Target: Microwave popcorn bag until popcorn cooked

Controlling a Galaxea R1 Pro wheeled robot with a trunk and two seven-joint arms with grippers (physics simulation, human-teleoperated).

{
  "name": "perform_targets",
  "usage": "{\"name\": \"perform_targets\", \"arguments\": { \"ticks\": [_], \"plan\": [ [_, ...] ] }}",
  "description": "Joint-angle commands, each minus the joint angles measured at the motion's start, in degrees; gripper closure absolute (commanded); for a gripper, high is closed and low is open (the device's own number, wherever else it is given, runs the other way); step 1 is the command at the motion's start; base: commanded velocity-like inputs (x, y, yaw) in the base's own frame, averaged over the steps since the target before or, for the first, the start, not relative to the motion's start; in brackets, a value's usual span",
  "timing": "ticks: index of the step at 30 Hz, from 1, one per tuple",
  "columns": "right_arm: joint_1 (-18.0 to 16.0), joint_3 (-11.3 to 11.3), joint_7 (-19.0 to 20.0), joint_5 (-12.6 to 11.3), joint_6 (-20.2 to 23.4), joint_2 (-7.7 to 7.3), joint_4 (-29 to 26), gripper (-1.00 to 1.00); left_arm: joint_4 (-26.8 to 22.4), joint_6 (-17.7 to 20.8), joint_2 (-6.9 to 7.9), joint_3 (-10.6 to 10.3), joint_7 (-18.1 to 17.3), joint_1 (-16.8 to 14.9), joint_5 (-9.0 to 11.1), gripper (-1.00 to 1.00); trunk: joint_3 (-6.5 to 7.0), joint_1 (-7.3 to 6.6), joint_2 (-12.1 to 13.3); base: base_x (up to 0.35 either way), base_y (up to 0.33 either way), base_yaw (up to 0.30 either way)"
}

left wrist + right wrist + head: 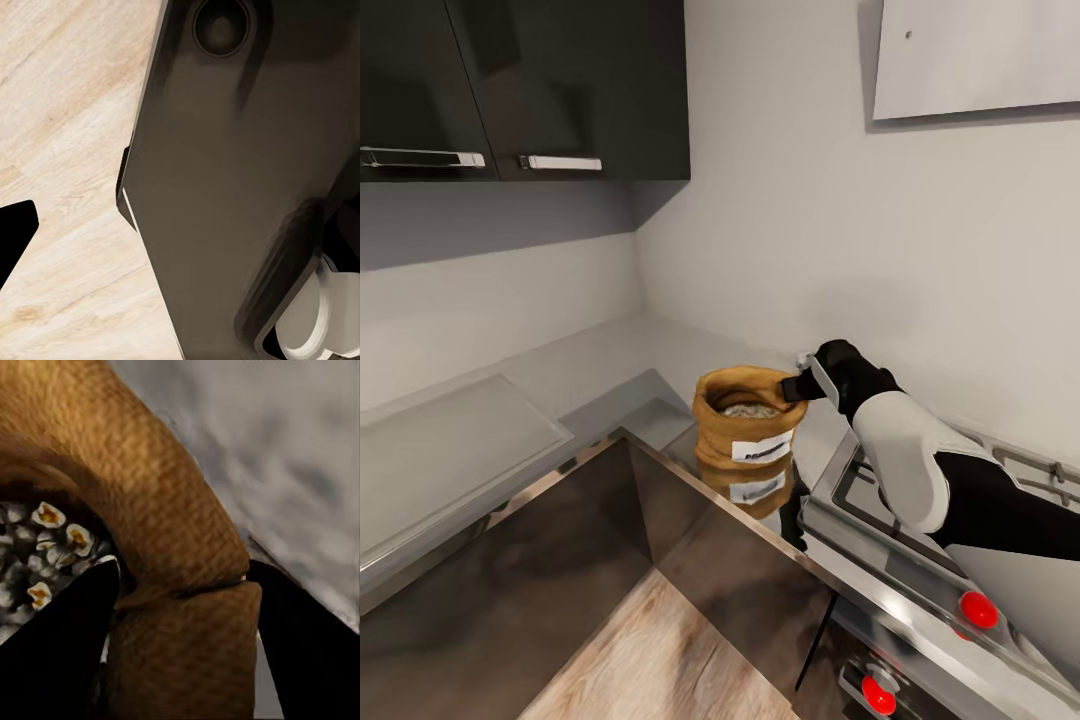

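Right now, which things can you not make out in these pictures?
- Microwave: in no view.
- Label on the popcorn bag: head view, text too blurred to read.
- Left claw: left wrist view shows only a dark panel, floor and a bit of the claw.
- Right claw: head view, fingertips hidden by the bag rim.

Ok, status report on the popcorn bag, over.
Right end effector pinching the bag rim, one finger inside. Bag on the countertop beside the hob. Left end effector barely seen, microwave out of view.
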Motion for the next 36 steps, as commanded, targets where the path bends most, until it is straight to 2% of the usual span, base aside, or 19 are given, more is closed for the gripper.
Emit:
{"name": "perform_targets", "arguments": {
  "ticks": [1, 7, 11, 16, 19, 23, 27, 36],
  "plan": [
    [0.0, -0.3, 0.4, 0.4, 0.5, 0.04, -0.3, 1.0, 0.0, -0.2, -0.02, 0.0, 0.1, 0.0, 0.2, -1.0, -0.06, 0.0, 0.0, 0.0, 0.0, 0.0],
    [0.0, -0.2, 0.4, 0.6, 1.4, 0.05, -0.8, 1.0, 0.0, -0.2, -0.02, 0.0, 0.1, 0.0, 0.2, -1.0, -0.06, 0.0, 0.0, 0.0, 0.0, 0.0],
    [0.0, -0.4, 0.4, 0.1, 7.6, 0.12, -1.2, 1.0, 0.0, -0.2, -0.02, 0.0, 0.1, 0.0, 0.2, -1.0, -0.06, 0.0, 0.0, 0.0, 0.0, 0.0],
    [0.0, -0.5, 0.4, -0.3, 14.1, 0.4, -7.0, 1.0, 0.0, -0.2, -0.02, 0.0, 0.1, 0.0, 0.2, -1.0, -0.06, 0.0, 0.0, 0.0, 0.0, 0.0],
    [0.0, -0.6, 0.4, -0.4, 14.1, 0.54, -10.1, 1.0, 0.0, -0.2, -0.02, 0.1, 0.1, 0.0, 0.2, -1.0, -0.06, 0.0, 0.0, 0.0, 0.0, 0.0],
    [0.0, -0.6, 0.4, -0.7, 14.1, 0.56, -11.4, 1.0, 0.0, -0.2, -0.02, 0.0, 0.1, 0.0, 0.2, -1.0, -0.06, 0.0, 0.0, 0.0, 0.0, 0.0],
    [0.0, -0.5, 0.3, -4.6, 14.1, 0.48, -15.2, 1.0, 0.0, -0.2, -0.02, -0.1, 0.1, 0.0, 0.1, -1.0, -0.06, 0.0, 0.0, -0.02, 0.0, 0.0],
    [0.0, -0.6, 0.3, -4.9, 14.1, 0.08, -15.9, 1.0, 0.0, -0.5, -0.18, 0.4, 0.5, 0.0, 0.3, -1.0, -0.06, 0.0, 0.0, -0.317, 0.007, 0.0]
  ]
}}
